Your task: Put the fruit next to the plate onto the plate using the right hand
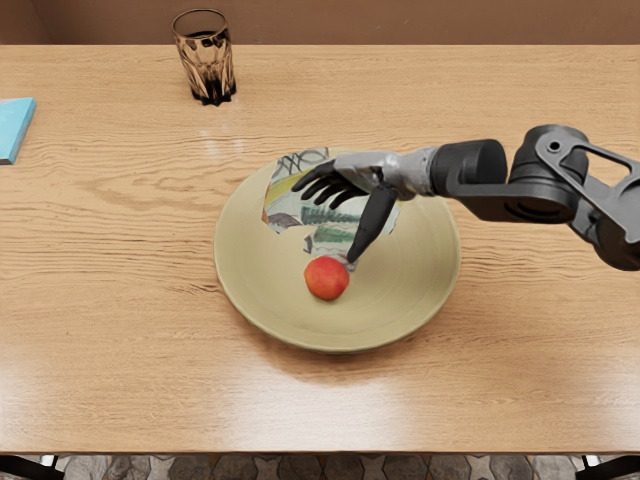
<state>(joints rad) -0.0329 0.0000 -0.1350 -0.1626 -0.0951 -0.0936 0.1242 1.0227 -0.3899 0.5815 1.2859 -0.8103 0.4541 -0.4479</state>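
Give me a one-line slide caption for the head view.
Red fruit lying on the beige plate, open right hand just above it, glass behind on the wooden table.

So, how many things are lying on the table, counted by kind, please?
fruit: 1
plate: 1
glass: 1
blue flat thing, cut by the left edge: 1
Total: 4
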